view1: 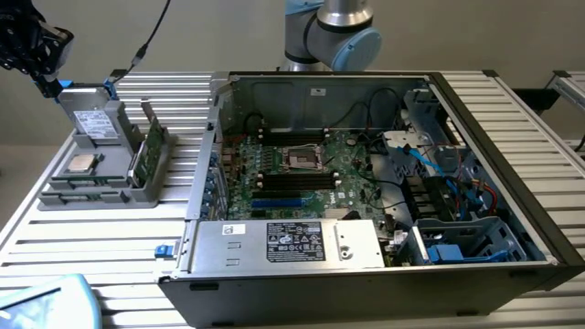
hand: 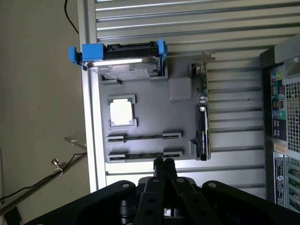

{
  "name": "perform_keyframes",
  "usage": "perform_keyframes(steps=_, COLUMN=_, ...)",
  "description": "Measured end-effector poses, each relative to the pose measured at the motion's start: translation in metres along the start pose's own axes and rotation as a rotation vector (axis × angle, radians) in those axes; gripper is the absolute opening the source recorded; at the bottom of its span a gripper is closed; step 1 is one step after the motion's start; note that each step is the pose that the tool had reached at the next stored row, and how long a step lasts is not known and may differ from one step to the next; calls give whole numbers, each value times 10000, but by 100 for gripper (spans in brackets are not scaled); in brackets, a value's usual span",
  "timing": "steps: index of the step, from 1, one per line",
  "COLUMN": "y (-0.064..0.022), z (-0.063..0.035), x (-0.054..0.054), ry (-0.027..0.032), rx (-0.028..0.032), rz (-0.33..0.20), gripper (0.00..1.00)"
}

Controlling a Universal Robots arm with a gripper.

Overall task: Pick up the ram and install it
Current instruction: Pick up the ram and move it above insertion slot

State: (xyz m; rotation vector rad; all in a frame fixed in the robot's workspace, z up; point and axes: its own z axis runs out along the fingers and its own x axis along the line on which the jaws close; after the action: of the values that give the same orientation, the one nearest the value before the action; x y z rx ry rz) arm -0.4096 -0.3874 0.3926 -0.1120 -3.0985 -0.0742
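The ram shows as narrow green sticks standing on edge in the front holders of a grey tray [view1: 146, 195]. One ram stick [view1: 87, 183] [hand: 143, 137] sits just behind another [view1: 81, 198] [hand: 143, 155]. My gripper [view1: 41, 72] [hand: 163, 164] hangs high above the tray's near end, towards the exterior view's left. Its fingers are shut together with nothing between them. In the wrist view the fingertips lie just over the nearest ram stick, well above it. The open computer case [view1: 366, 178] lies to the exterior view's right, with black memory slots [view1: 297, 179] on its motherboard.
The tray also holds a hard drive in a blue bracket [hand: 122, 61], a square processor [hand: 121, 111] and a taller green card with a metal bracket [hand: 202, 122] [view1: 146, 154]. A silver power supply [view1: 288, 243] fills the case's front. Cables run along its right side.
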Motion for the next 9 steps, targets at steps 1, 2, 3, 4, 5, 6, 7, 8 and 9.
perform_keyframes(steps=1, y=0, z=0, x=0, ry=0, rx=0, rz=0, gripper=11)
perform_keyframes(steps=2, y=0, z=-1, x=3, ry=-7, rx=-2, rz=-15, gripper=11)
perform_keyframes(steps=3, y=0, z=-1, x=2, ry=-18, rx=-14, rz=-142, gripper=11)
perform_keyframes(steps=4, y=0, z=0, x=2, ry=-15, rx=-15, rz=-316, gripper=11)
perform_keyframes(steps=5, y=0, z=1, x=2, ry=-6, rx=-11, rz=-505, gripper=11)
perform_keyframes(steps=6, y=0, z=0, x=2, ry=4, rx=-12, rz=-687, gripper=11)
perform_keyframes(steps=7, y=0, z=0, x=2, ry=14, rx=-20, rz=-866, gripper=11)
perform_keyframes(steps=8, y=0, z=1, x=2, ry=23, rx=-33, rz=-1046, gripper=11)
perform_keyframes(steps=9, y=0, z=1, x=1, ry=36, rx=-60, rz=-1245, gripper=11)
